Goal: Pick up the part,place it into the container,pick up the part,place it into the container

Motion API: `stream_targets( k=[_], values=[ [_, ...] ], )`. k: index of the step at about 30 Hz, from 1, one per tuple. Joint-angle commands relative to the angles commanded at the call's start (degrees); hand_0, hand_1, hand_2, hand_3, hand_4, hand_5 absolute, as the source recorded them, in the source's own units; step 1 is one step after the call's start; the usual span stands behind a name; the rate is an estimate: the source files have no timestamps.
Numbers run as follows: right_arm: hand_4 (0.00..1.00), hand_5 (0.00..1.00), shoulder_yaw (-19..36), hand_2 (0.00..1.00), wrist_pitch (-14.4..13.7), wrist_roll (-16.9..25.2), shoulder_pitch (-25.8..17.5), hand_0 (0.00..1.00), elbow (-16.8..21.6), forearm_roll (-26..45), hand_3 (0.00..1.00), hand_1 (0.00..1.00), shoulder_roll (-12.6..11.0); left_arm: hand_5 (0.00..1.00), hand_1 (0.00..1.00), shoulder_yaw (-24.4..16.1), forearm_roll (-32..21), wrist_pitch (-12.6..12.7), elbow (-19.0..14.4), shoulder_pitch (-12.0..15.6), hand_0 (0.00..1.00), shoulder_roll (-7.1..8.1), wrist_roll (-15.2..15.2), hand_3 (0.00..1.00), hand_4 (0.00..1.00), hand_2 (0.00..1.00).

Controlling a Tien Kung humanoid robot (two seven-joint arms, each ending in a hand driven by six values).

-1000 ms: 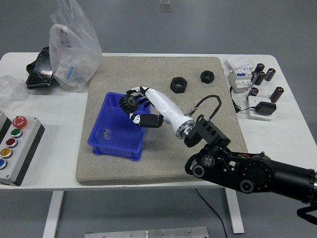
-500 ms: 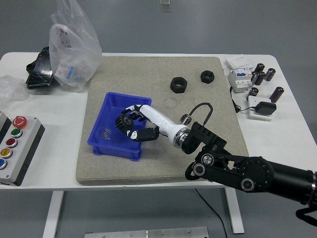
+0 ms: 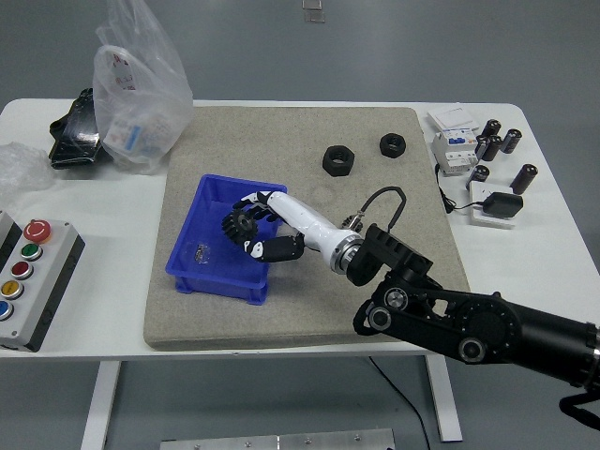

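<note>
The right hand [image 3: 258, 232] holds a black gear [image 3: 237, 226] over the inside of the blue bin [image 3: 202, 267], with the fingers [image 3: 279, 248] curled around it, so this placement looks nearly done but not released. A small clear item already lies on the bin floor. Two black nuts [image 3: 337, 159] sit on the grey mat [image 3: 291, 136], possibly the next parts. The left hand is out of view.

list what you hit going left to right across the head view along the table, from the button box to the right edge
control box with coloured buttons → blue container → black gear held in the right hand → larger black nut → smaller black nut → white circuit breaker → black cylinder
</note>
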Motion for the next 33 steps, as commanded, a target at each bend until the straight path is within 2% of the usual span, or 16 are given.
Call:
stream_targets(
  k=[3, 4, 11, 15, 16, 18, 21, 22, 24, 27, 28, 33],
  values=[
    [0.655, 0.189, 0.1, 0.835, 1.1, -0.8, 0.0, 0.803, -0.1, -0.2, 0.865, 0.804, 0.0, 0.278, 0.563, 0.0, 0.0, 0.0, 0.0, 0.0, 0.628, -0.01, 0.0, 0.613, 0.688, 0.555],
    [0.774, 0.275, 0.2, 0.879, 1.4, -1.1, -0.1, 0.837, -0.1, -0.4, 0.91, 0.832, 0.0, 0.276, 0.562, -0.1, 0.1, 0.0, 0.0, 0.0, 0.628, -0.01, 0.0, 0.613, 0.687, 0.554],
    [0.784, 0.27, 1.1, 0.885, 1.3, -1.7, -0.5, 0.834, 0.0, -1.6, 0.915, 0.828, -0.2, 0.274, 0.563, -0.4, 0.3, 0.0, 0.0, 0.1, 0.628, -0.02, 0.2, 0.613, 0.686, 0.554],
    [0.784, 0.27, 2.8, 0.885, -1.0, -0.9, -1.3, 0.834, 0.7, -2.6, 0.915, 0.828, -0.4, 0.274, 0.563, -0.5, 0.4, 0.0, 0.0, 0.1, 0.628, -0.03, 0.1, 0.613, 0.686, 0.554],
    [0.721, 0.211, 3.4, 0.857, -1.6, -0.8, -1.6, 0.804, 1.0, -3.0, 0.876, 0.804, -0.5, 0.275, 0.562, -0.5, 0.4, 0.0, 0.0, 0.1, 0.628, -0.03, 0.1, 0.613, 0.685, 0.554],
    [0.721, 0.211, 5.3, 0.857, -3.4, -0.6, -2.2, 0.804, 1.7, -4.1, 0.876, 0.804, -0.7, 0.275, 0.562, -0.5, 0.5, 0.0, 0.0, 0.2, 0.628, -0.03, 0.1, 0.613, 0.685, 0.554],
    [0.721, 0.211, 9.2, 0.857, -5.5, -2.9, -4.2, 0.804, 2.3, -8.1, 0.876, 0.804, -1.7, 0.275, 0.562, -0.6, 0.5, 0.0, 0.0, 0.2, 0.628, -0.05, 0.0, 0.613, 0.685, 0.554],
    [0.722, 0.235, 10.3, 0.811, -5.4, -4.0, -4.7, 0.73, 2.2, -9.6, 0.842, 0.771, -2.1, 0.271, 0.561, -0.6, 0.6, 0.0, 0.0, 0.2, 0.628, -0.07, 0.0, 0.614, 0.683, 0.554],
    [0.722, 0.235, 12.1, 0.811, -4.4, -6.4, -5.5, 0.73, 2.0, -12.8, 0.842, 0.771, -2.9, 0.271, 0.561, -0.7, 0.6, 0.0, 0.0, 0.2, 0.628, -0.12, 0.0, 0.614, 0.683, 0.554],
    [0.722, 0.235, 14.3, 0.811, -0.8, -11.1, -6.8, 0.73, 1.4, -18.8, 0.842, 0.771, -4.6, 0.271, 0.561, -0.9, 0.7, 0.1, 0.0, 0.3, 0.628, -0.19, 0.1, 0.614, 0.683, 0.554],
    [0.758, 0.278, 14.5, 0.814, 0.7, -12.9, -7.1, 0.665, 1.2, -20.9, 0.843, 0.752, -5.1, 0.268, 0.561, -1.0, 0.8, 0.1, 0.0, 0.3, 0.628, -0.2, 0.1, 0.614, 0.68, 0.554],
    [0.758, 0.278, 13.5, 0.814, 6.6, -19.6, -7.9, 0.665, 0.3, -28.2, 0.843, 0.752, -5.7, 0.268, 0.561, -1.2, 1.0, 0.1, 0.0, 0.2, 0.628, -0.14, 0.1, 0.614, 0.68, 0.554]
  ],
)
